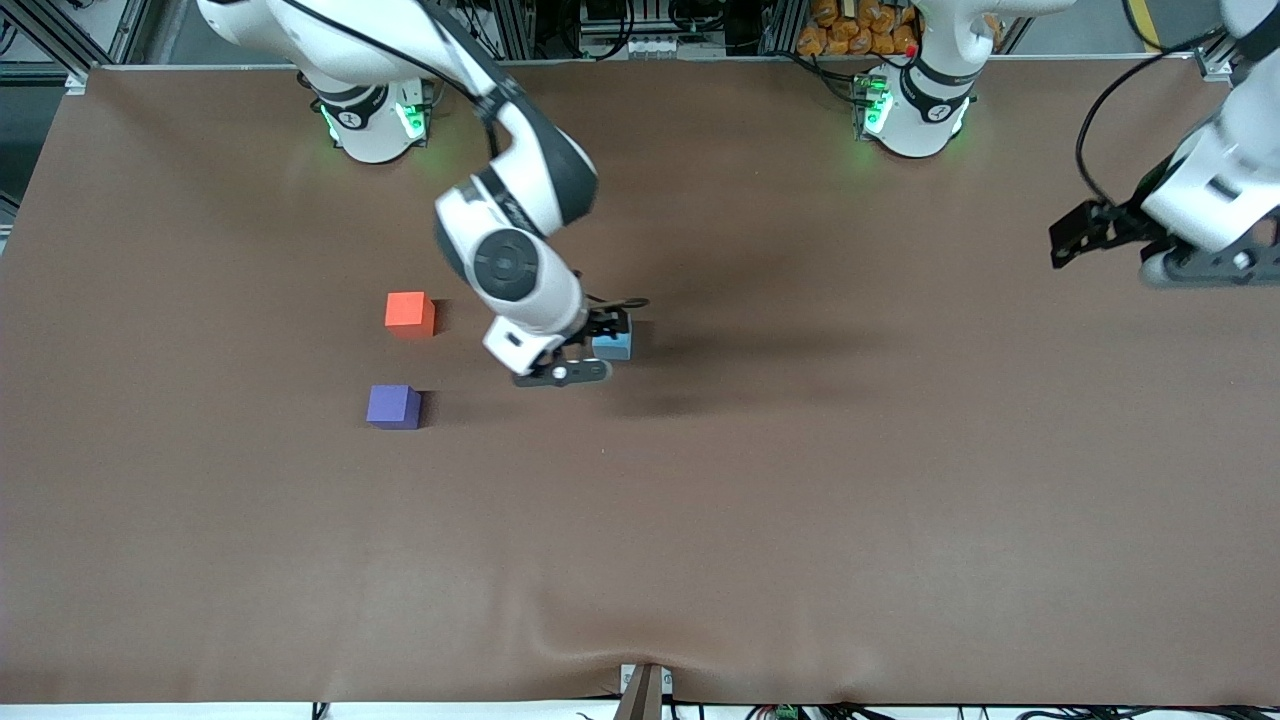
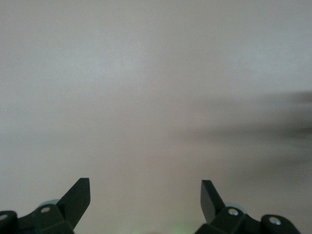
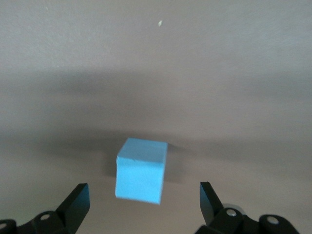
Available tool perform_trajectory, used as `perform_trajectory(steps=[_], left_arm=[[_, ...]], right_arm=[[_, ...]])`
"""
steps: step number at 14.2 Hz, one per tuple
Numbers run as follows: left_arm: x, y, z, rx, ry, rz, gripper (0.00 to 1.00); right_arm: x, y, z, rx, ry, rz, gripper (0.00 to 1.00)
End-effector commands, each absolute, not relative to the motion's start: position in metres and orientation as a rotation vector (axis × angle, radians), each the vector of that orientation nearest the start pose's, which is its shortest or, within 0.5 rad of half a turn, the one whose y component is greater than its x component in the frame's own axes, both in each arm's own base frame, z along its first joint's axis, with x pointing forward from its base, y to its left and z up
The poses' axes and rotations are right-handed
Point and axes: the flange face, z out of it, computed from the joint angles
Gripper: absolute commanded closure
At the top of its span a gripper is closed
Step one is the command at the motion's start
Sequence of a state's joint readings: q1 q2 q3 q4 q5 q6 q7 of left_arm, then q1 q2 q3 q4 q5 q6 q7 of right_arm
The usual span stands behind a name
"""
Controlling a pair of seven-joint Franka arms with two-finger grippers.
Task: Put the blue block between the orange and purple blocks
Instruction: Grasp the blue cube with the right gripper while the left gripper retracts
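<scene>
Front view: right hand [image 1: 590, 350] lowered over the blue block [image 1: 613, 345] on the brown surface [image 1: 800, 520], well toward the left arm's end from the orange block [image 1: 409, 313] and the purple block [image 1: 393, 406], presumably lining up a pick; left hand [image 1: 1100, 235] high at the left arm's end, still moving. Left wrist view: fingers [image 2: 78, 197] spread wide over bare surface, holding nothing. Right wrist view: fingers [image 3: 75, 202] spread wide with the blue block [image 3: 141, 169] sitting between and ahead of them, untouched, apparently ready for closing.

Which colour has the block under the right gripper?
Light sky blue: the blue block shows best in the right wrist view, between the open fingers.
</scene>
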State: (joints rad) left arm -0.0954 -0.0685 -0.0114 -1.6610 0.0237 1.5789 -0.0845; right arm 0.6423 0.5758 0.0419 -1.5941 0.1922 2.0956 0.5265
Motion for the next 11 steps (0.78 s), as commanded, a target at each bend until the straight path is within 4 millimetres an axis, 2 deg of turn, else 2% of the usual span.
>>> perform_trajectory(steps=[1,3,6,8,10,11], left_arm=[[0.527,-0.067,0.636,-3.139,0.05,0.012,0.0],[0.525,-0.076,0.646,-3.14,0.06,-0.005,0.0],[0.522,-0.073,0.65,-3.138,0.055,0.026,0.0],[0.522,-0.064,0.653,-3.132,0.062,0.018,0.0],[0.523,-0.046,0.654,-3.132,0.078,0.023,0.0],[0.521,-0.045,0.653,-3.13,0.107,0.047,0.0]], right_arm=[[0.522,0.446,0.281,-3.044,-0.037,0.247,0.0],[0.514,0.448,0.273,-3.062,-0.024,0.263,0.0],[0.498,0.449,0.254,-3.104,-0.029,0.282,0.0],[0.495,0.454,0.253,-3.102,0.054,0.266,0.0],[0.491,0.458,0.245,-3.108,0.046,0.273,0.0],[0.489,0.463,0.24,-3.105,0.048,0.258,0.0]])
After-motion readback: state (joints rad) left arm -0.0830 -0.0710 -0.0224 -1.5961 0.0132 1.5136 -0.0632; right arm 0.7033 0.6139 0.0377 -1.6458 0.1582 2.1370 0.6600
